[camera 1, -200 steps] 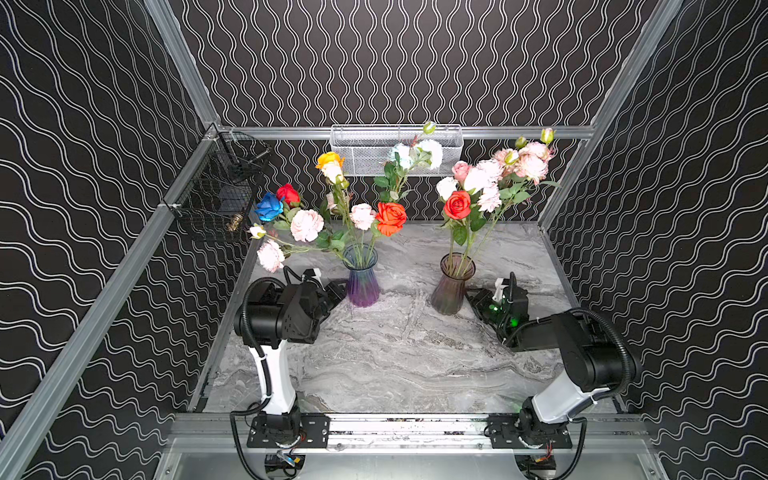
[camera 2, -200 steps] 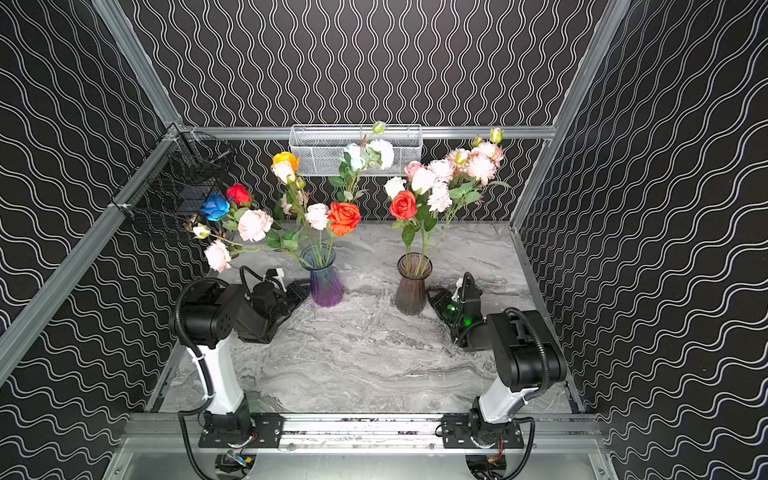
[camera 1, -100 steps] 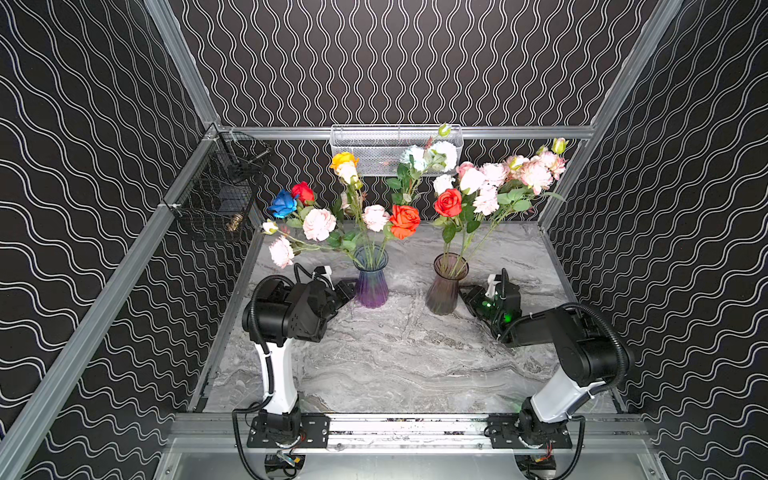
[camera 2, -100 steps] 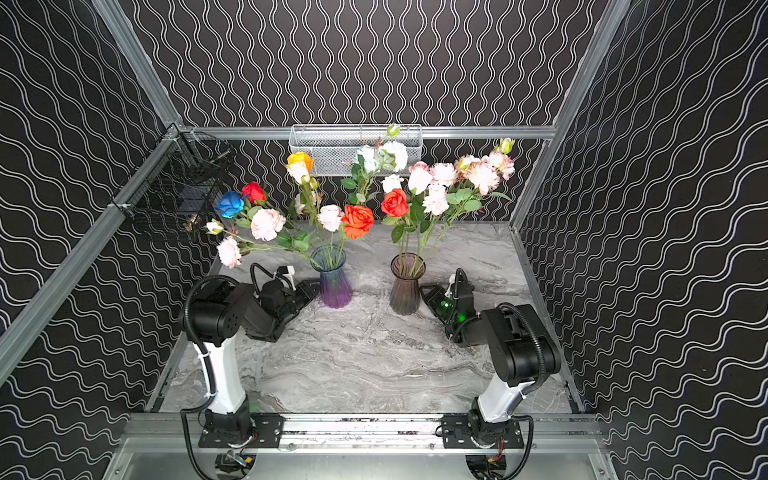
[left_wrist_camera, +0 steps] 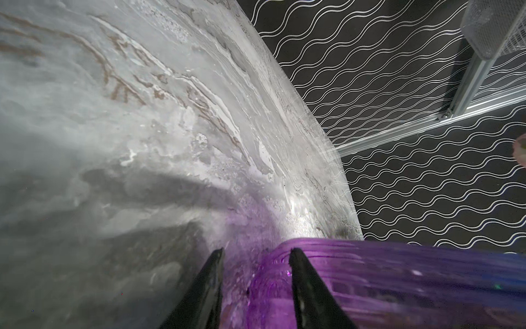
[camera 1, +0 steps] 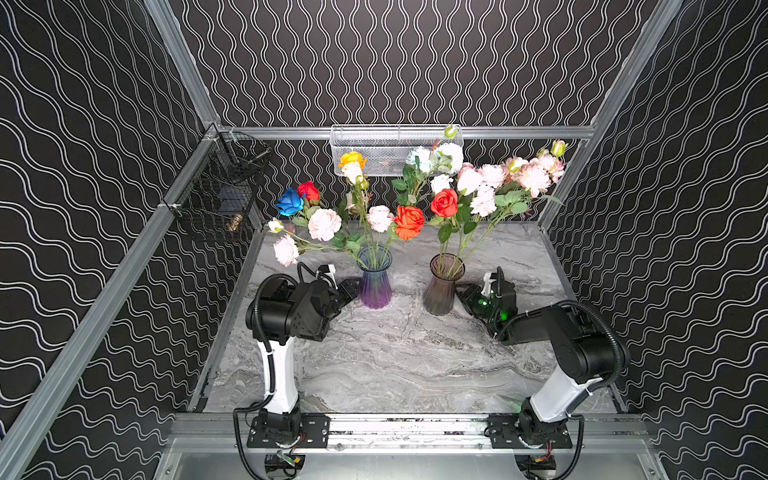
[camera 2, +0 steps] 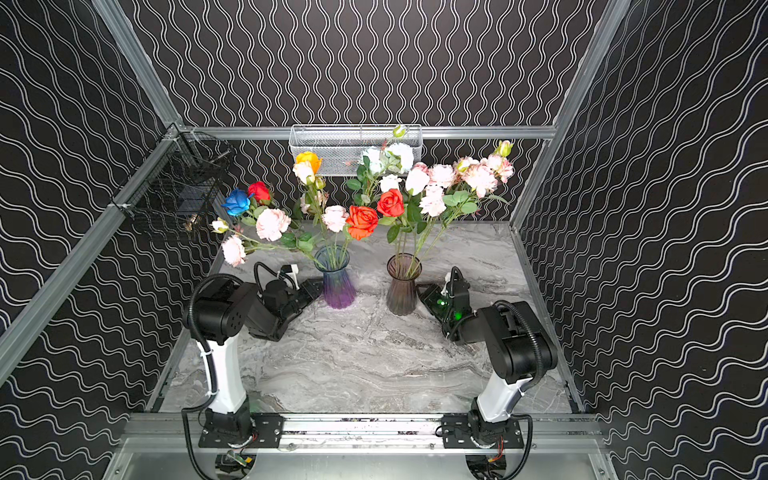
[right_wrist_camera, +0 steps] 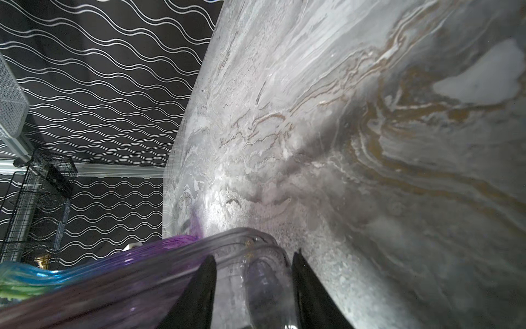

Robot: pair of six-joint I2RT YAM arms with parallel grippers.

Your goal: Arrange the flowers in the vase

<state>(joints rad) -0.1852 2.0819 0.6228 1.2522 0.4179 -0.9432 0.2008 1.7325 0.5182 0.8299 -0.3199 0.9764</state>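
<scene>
Two bunches of flowers stand in two vases in both top views. The blue, red, yellow, pink and orange flowers (camera 1: 409, 220) fill a purple vase (camera 1: 375, 286) (camera 2: 338, 286). Mostly pink and white flowers with one red rose (camera 1: 482, 187) fill a smoky grey vase (camera 1: 441, 291) (camera 2: 402, 291). My left gripper (camera 1: 353, 289) (left_wrist_camera: 256, 252) lies low on the table, part open against the foot of the purple vase (left_wrist_camera: 398, 273). From the other side, my right gripper (camera 1: 462, 291) (right_wrist_camera: 253, 256) is part open against the foot of the grey vase (right_wrist_camera: 244, 270).
A white mesh basket (camera 1: 395, 149) hangs on the back rail behind the blooms. A black wire basket (camera 1: 216, 195) hangs on the left wall. The vases stand about a hand's width apart on the marble tabletop (camera 1: 407, 357), whose front half lies bare.
Both vases have slid toward the middle of the table with their grippers, the purple one to the right and the grey one to the left. The flowers swayed along.
</scene>
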